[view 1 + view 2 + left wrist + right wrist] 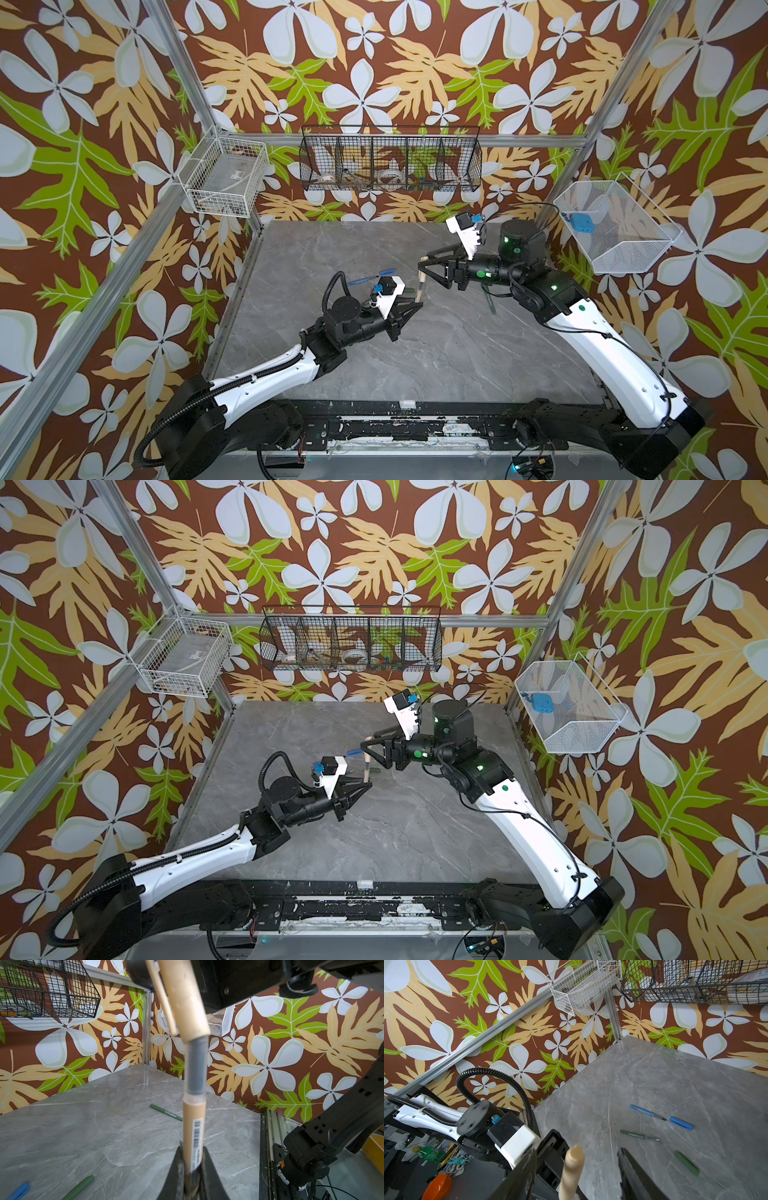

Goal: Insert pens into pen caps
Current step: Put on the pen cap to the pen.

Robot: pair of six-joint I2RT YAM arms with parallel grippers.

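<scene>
Left gripper (417,306) fingers (176,1167) clamped on tan pen (194,1118) barrel, pen held above tabletop (457,353) centre, tip end toward 12 o'clock in both top views. Tan cap (572,1167) sits on the tip — grey section exposed between cap and barrel. Right gripper (426,261) fingers (633,1172) apart, straddling the cap, gap either side. Blue pen (359,281) and blue cap (387,273) lie on the tabletop at 9 o'clock of it — green pen (166,1112) at 3.

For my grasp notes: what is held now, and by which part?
The left pincer grips the tan pen by its rear barrel. The right pincer stands open around the tan cap, holding nothing.
</scene>
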